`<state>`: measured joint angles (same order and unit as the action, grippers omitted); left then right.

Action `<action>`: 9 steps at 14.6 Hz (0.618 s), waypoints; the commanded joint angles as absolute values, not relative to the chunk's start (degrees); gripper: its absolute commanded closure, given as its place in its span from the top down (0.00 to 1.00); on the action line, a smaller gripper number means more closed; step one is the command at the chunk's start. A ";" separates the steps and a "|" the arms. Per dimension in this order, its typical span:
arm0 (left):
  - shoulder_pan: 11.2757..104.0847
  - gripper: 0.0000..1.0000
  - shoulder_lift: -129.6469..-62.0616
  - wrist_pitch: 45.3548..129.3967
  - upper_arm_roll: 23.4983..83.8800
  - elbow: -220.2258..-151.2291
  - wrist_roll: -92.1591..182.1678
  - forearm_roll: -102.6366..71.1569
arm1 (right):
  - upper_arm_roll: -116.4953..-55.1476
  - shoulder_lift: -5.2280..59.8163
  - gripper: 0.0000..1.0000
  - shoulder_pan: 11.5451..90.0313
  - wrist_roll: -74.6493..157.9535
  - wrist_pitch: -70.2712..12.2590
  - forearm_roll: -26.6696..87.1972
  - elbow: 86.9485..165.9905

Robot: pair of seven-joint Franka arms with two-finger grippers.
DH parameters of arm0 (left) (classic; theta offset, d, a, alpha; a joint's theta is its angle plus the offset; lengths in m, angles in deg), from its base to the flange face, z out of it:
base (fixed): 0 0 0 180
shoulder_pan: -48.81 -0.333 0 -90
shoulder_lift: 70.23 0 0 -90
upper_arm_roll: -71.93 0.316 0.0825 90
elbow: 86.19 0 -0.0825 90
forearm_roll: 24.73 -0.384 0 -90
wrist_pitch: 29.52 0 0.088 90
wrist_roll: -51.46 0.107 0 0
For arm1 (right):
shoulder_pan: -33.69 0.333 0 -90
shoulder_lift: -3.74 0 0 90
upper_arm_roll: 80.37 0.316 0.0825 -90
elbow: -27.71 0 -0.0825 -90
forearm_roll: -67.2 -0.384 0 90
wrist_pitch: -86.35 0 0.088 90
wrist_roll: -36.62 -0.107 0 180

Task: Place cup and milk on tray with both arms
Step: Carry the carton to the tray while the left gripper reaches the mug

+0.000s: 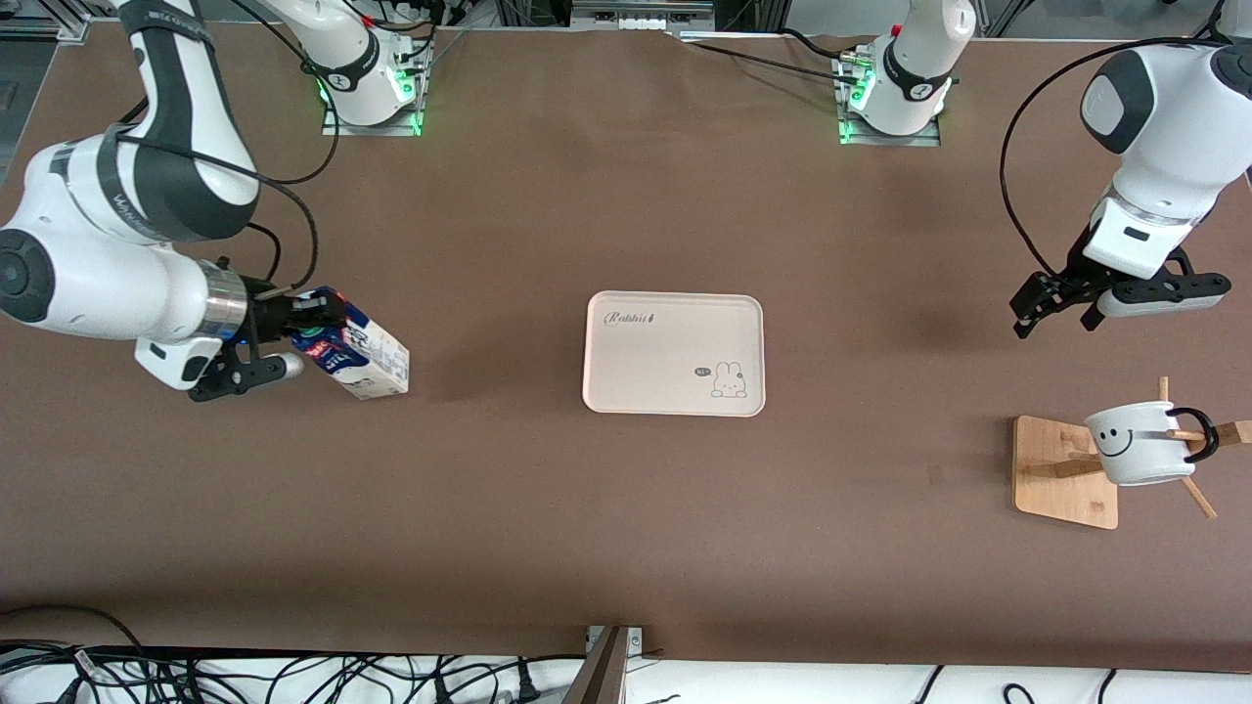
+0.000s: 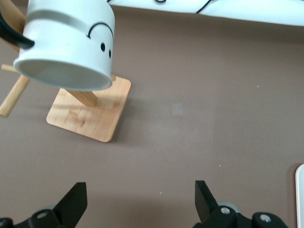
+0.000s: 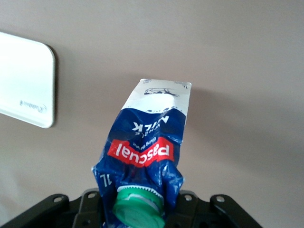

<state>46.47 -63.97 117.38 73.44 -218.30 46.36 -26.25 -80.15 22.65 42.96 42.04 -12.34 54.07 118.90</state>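
My right gripper is shut on the crumpled top of the milk, a blue and white carton held tilted over the table at the right arm's end. Its green cap shows in the right wrist view, below the red print on the milk. Whether its base touches the table I cannot tell. The cream tray lies flat mid-table with nothing on it. The cup, white with a smiley face, hangs sideways on a wooden stand. My left gripper hovers open, holding nothing, over bare table beside that stand. The cup is apart from its fingers.
The stand's square base and its sticking-out pegs sit at the left arm's end. A corner of the tray shows in the left wrist view, and the tray in the right wrist view. Cables run along the table's front edge.
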 commanded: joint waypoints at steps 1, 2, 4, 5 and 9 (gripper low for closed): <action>46.96 1.00 -63.90 123.03 73.68 -219.95 46.71 -29.47 | -79.14 21.94 0.38 47.46 33.57 -13.49 53.75 117.98; 46.96 1.00 -63.90 125.23 73.68 -221.61 46.71 -29.48 | -79.14 22.02 0.38 49.92 30.76 -13.49 54.10 117.97; 46.96 1.00 -63.99 134.07 73.68 -226.61 46.80 -29.57 | -79.14 22.55 0.38 55.55 25.31 -13.32 55.24 117.97; 46.96 1.00 -64.34 139.35 73.68 -229.08 46.80 -29.57 | -79.14 22.64 0.38 57.23 22.50 -13.23 54.81 117.97; 46.79 1.00 -66.71 146.76 73.77 -229.72 46.97 -35.26 | -79.14 25.87 0.38 65.93 12.03 -9.29 55.24 112.73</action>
